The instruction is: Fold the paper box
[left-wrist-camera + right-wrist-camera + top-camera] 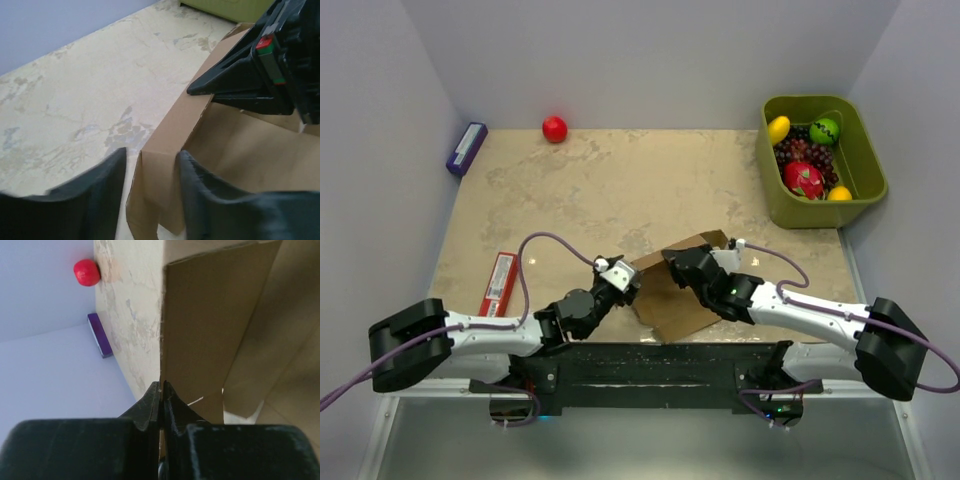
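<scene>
The paper box (680,300) is a brown cardboard sheet partly folded up, near the table's front edge between both arms. My right gripper (672,262) is shut on the top edge of a raised wall (210,330); its fingertips (161,386) pinch the thin cardboard. In the left wrist view the right gripper (192,91) bites that same wall from the right. My left gripper (623,283) is open and straddles the wall's near corner flap (155,190). Its right finger (215,200) touches the cardboard; its left finger (90,200) stands slightly apart.
A flat red box (500,283) lies at the left front. A purple box (466,148) and a red ball (554,129) sit at the far left. A green bin (867,160) of fruit stands at the far right. Grey walls enclose the table.
</scene>
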Action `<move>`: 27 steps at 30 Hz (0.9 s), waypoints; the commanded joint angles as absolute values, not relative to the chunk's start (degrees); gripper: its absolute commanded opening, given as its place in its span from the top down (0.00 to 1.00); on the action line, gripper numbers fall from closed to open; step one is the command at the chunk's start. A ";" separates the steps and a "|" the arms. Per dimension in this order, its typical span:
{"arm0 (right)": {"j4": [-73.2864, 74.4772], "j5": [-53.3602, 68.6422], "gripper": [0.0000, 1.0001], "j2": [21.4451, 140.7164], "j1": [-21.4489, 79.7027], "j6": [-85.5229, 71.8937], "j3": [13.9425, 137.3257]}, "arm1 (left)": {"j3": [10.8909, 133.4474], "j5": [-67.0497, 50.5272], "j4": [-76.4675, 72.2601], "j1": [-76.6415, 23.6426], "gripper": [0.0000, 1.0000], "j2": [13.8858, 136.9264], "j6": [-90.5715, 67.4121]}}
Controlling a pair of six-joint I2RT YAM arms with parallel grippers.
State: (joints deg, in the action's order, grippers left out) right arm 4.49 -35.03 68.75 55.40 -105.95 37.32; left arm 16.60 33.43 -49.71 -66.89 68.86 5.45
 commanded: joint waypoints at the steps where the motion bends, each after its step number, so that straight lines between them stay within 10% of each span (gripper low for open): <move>1: 3.96 -35.68 0.99 68.82 55.64 -106.61 37.09 | 18.10 32.52 -47.56 -67.15 0.30 63.30 4.05; 9: 6.42 -38.49 1.00 67.24 55.63 -108.10 36.04 | 18.89 29.98 -35.09 -67.15 0.08 53.97 -1.84; 27: 9.66 -39.03 1.00 68.47 55.63 -110.91 38.23 | 20.65 13.97 -30.76 -67.15 0.24 65.02 -26.89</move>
State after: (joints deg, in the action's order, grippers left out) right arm 6.87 -35.48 68.25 55.46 -107.68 36.21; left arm 18.20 16.64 -25.54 -66.92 61.36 -20.99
